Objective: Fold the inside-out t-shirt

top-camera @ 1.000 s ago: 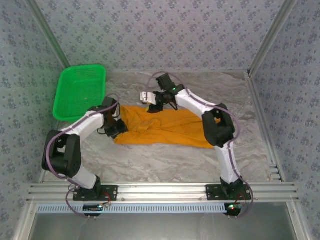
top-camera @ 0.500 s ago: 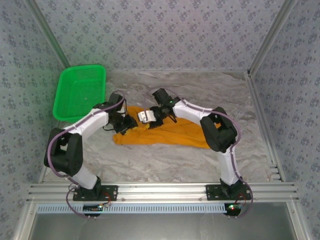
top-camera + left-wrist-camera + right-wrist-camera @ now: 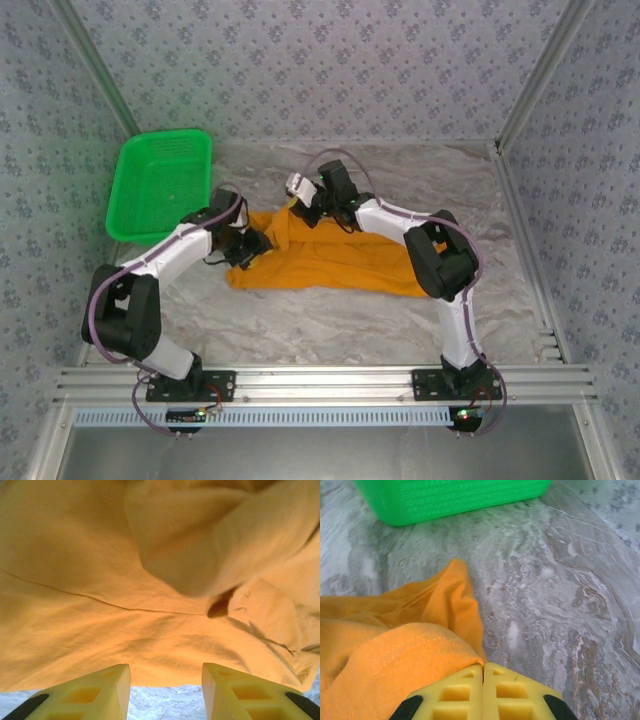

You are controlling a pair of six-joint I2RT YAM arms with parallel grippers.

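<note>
Inside-out t-shirt (image 3: 330,262), orange-yellow, rumpled, hem pinched by right gripper (image 3: 483,669), left gripper (image 3: 166,676) jaws apart.

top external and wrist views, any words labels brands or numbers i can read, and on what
No text can be read in these pictures.
t-shirt: plain orange cloth, nothing written on the sides that show.
green basket: bare mesh, no label.
wallpaper: small repeating motifs, not letters.
</note>
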